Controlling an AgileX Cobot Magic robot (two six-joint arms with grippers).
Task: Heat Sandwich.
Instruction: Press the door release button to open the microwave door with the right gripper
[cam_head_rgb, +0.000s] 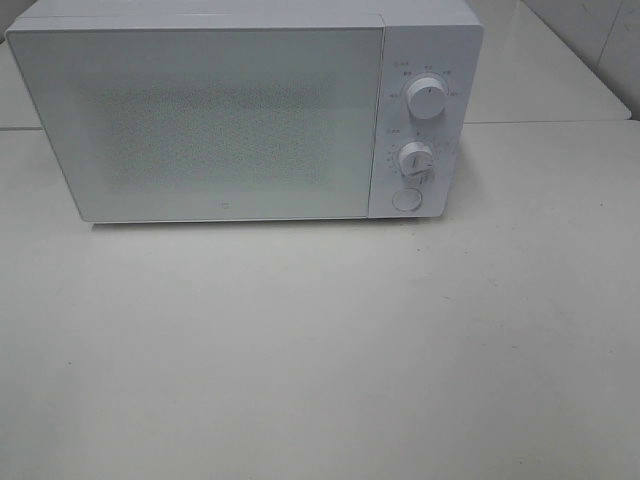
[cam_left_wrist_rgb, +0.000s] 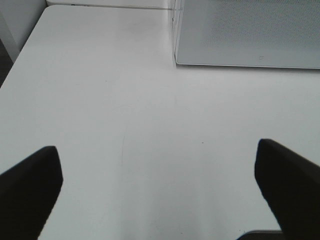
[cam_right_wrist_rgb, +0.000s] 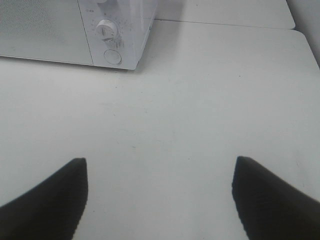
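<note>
White microwave (cam_head_rgb: 230, 120), door shut, upper left of frame; sandwich not in view.
Spread wide and empty: left gripper (cam_left_wrist_rgb: 156, 167), right gripper (cam_right_wrist_rgb: 160, 170), above table (cam_head_rgb: 320, 350), clear of the door, likely idle.

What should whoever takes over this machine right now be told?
Left gripper: open, empty, above the table near the microwave's left front corner.
Right gripper: open, empty, above the table in front of the dials.
Microwave: door shut.
Sandwich: in no view; whether it sits inside cannot be told.
Done: nothing can be confirmed.
Left: locate the sandwich, then probably check whether it has been heated.
</note>
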